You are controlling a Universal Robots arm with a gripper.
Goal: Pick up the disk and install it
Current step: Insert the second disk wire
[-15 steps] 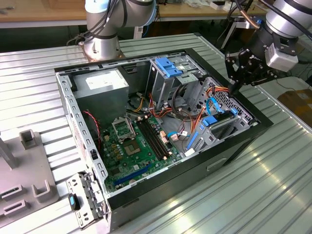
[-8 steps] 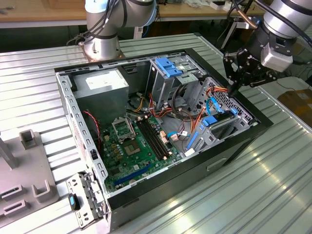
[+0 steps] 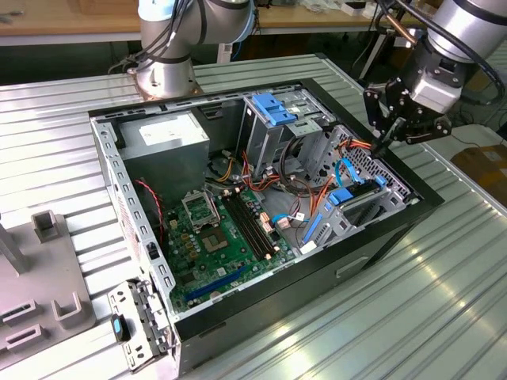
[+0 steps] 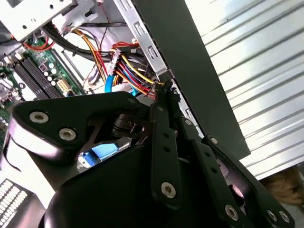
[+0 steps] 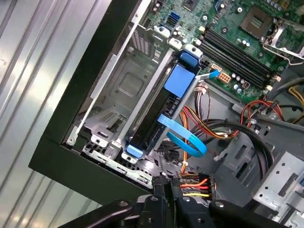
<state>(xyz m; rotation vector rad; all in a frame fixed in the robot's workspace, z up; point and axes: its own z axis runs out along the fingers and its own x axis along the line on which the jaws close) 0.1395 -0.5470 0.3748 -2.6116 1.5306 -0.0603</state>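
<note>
Blue-railed dark disk (image 5: 159,107) sits in its bay — pincer (image 3: 386,142) above, fingertips together, holding a power cable

Exterior view: the arm's base column (image 3: 165,59) stands upright at the far side of the scene, its grey joint housing above it cut off by the frame edge. The silver forearm (image 3: 467,28) enters from the upper corner at the exterior view's right and slopes downward to a grey wrist block (image 3: 437,83). Below this hangs the black pincer (image 3: 380,145), tilted so that its slim fingers (image 3: 384,141) point down and toward the exterior view's left, drawn close together at the tips. Both wrist views: black linkage bars (image 4: 164,156) studded with silver bolts converge to the narrow, closed tips (image 5: 164,187).
</note>
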